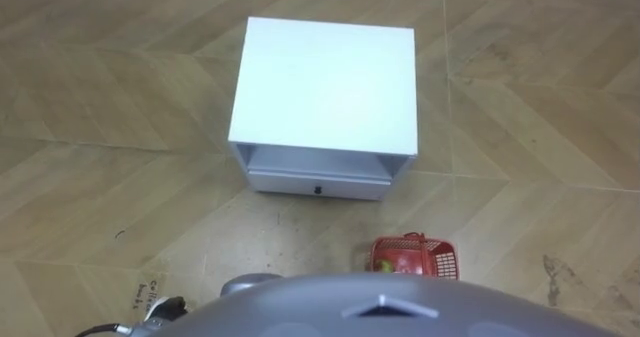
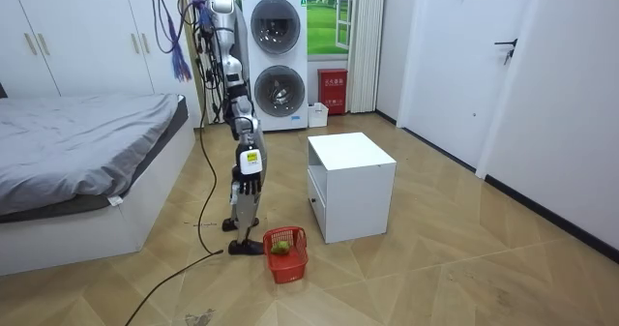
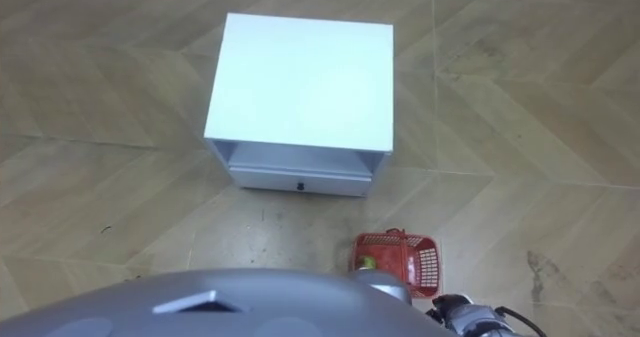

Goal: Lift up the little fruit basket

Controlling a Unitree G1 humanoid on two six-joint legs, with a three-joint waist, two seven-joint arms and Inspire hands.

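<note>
The robot stands upright on the herringbone wooden floor, between the low bed with a grey cover and the white box-shaped cabinet with one drawer, which it faces. The cabinet's flat top surface is bare and its drawer front is turned towards the robot.

The red plastic mesh fruit basket sits on the floor just beside the robot's feet, on its right side and near the cabinet's front without touching it. It stands upright with its handle raised, and a small green fruit lies inside it.

The right hand hangs at the robot's side, well above the basket and apart from it; from where I stand I cannot tell how its fingers are set, and it holds nothing that I can see. A bit of the left hand shows low at the robot's left, too little to tell how it is set.

Behind the robot stand two stacked white washing machines.
</note>
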